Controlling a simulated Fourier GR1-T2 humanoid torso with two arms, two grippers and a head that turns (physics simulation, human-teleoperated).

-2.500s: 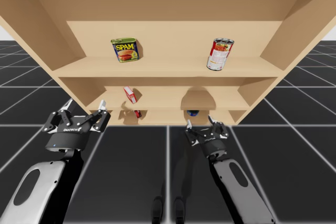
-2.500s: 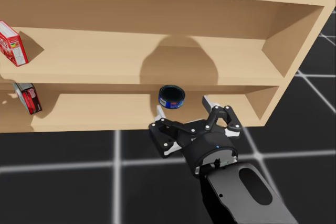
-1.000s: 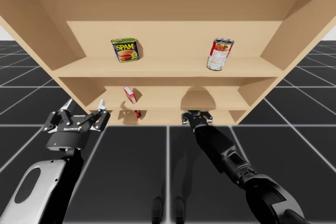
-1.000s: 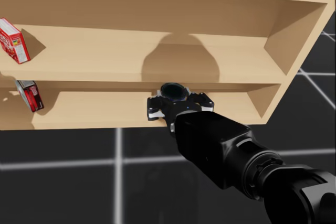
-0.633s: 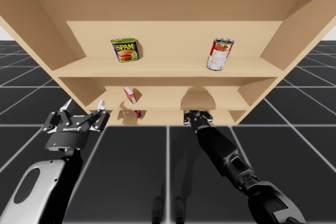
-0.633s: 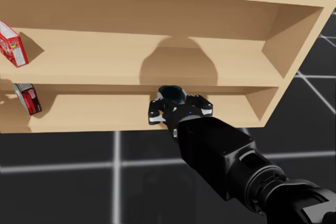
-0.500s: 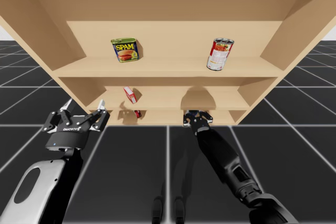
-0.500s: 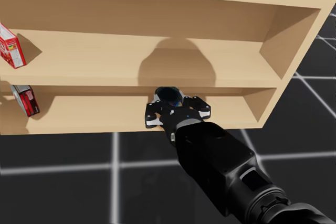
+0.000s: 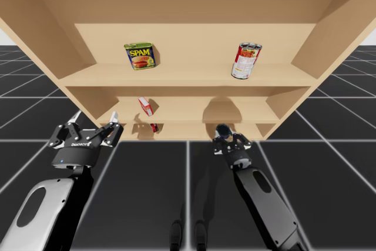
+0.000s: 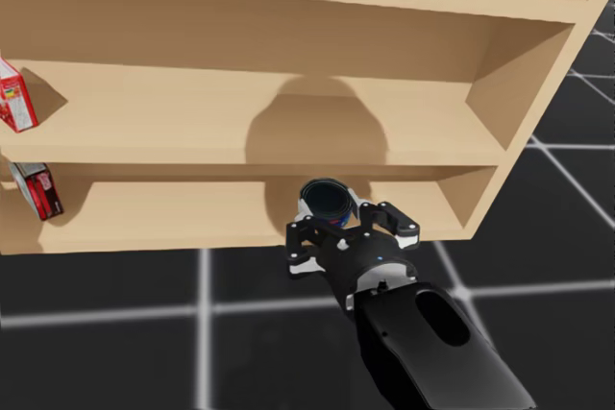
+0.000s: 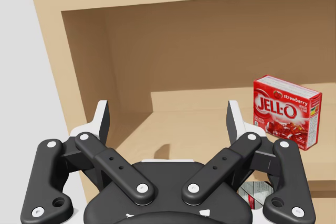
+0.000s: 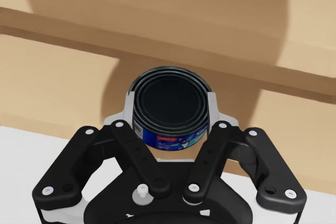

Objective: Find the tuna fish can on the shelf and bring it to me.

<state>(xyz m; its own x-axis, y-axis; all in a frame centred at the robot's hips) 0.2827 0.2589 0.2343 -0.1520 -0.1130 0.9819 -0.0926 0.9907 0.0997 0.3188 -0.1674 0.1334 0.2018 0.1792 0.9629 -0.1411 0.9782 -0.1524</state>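
Two arms are reaching in over the dark gridded floor, one from each side, each ending in one claw. Nearest, on the right, my right claw is grasping the short blue can: both fingers are pressing against its side wall from opposite sides, and its dark round end is facing up and toward me. The can is lifted off the lowest board, at the front of the shelf, right of centre, under a broad rounded shadow on the board behind it.

On the left, my left claw is hovering just in front of the shelf with its two fingers spread wide and nothing between them.

The shelf is showing three boards. Two red boxes are resting toward its left part: the lower red box is leaning on the lowest board, partly hidden under the left claw in the left wrist view, and the upper red box is standing on the middle board, ahead of that claw and off to its right.

Farthest, on the top board, two more cans are standing well apart: a blue-and-yellow rectangular can on the left and a tall red-and-white can on the right, making three cans in all
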